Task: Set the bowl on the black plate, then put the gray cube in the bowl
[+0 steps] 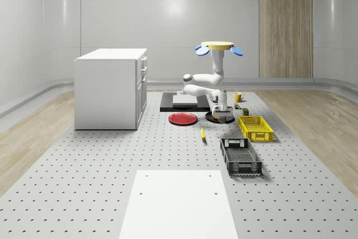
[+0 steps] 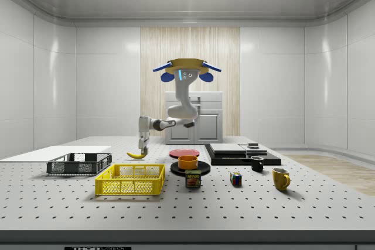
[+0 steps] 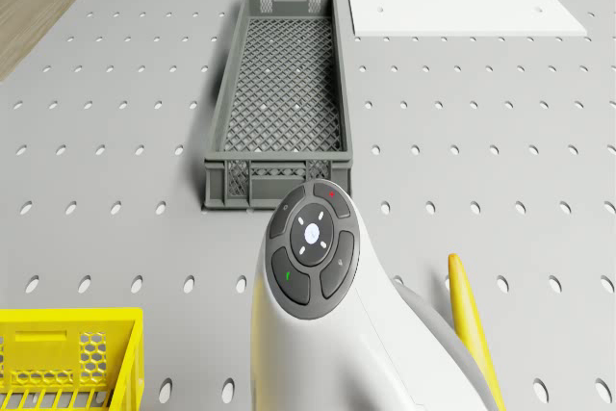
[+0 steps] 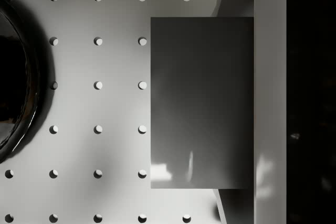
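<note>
An orange bowl (image 2: 188, 161) sits on the black plate (image 2: 190, 169) in the side view. The drone (image 1: 218, 46) hovers high above the table, behind the plate. Its arm reaches down, and the gripper (image 2: 143, 144) hangs a little above the table, to the side view's left of the bowl, close to the banana (image 2: 137, 154). In the whole-scene view the gripper (image 1: 222, 113) overlaps the black plate (image 1: 211, 119). The wrist view has the gray cube (image 4: 202, 103) up close against one finger (image 4: 270, 98), lifted off the table, with the gripper shut on it. The black plate's rim (image 4: 21, 77) lies beside it.
A yellow basket (image 1: 255, 128) and a gray crate (image 1: 240, 156) stand near the plate, with the red plate (image 1: 183, 118) on its other side. A can (image 2: 193, 178), a puzzle cube (image 2: 235, 178) and two mugs (image 2: 280, 178) lie nearby. A white cabinet (image 1: 112, 88) stands at the whole-scene view's left.
</note>
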You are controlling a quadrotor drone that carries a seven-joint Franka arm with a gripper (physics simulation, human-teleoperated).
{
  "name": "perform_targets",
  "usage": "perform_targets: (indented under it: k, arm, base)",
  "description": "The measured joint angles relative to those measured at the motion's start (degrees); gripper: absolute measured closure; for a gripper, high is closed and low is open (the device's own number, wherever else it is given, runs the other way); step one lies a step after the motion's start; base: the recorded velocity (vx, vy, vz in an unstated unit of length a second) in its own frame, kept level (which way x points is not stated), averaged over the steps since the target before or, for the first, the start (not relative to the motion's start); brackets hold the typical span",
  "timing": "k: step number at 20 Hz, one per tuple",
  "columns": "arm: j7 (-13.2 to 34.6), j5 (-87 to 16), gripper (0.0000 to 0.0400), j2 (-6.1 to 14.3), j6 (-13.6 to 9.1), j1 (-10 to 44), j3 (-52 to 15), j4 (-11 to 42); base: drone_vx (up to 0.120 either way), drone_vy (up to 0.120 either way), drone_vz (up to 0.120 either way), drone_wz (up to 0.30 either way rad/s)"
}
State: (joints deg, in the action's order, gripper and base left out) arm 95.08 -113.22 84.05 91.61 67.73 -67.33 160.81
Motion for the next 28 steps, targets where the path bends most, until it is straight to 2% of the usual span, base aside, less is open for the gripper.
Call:
perform_targets:
  k: [4, 7, 10, 28]
  arm:
    - [0.0, 0.1, 0.015, 0.0, 0.0, 0.0, -0.1, 0.0]
    - [0.0, 0.2, 0.015, 0.1, 0.0, 0.0, -0.2, 0.1]
    - [0.0, 0.2, 0.015, 0.1, 0.0, 0.0, -0.2, 0.1]
    - [0.1, 0.3, 0.015, 0.3, 0.2, 0.1, -0.3, 0.0]
  base:
    - [-0.09, 0.11, 0.0, 0.0]
    - [-0.107, 0.0, 0.0, 0.0]
    - [-0.013, 0.0, 0.0, 0.0]
    - [-0.12, -0.007, 0.0, 0.0]
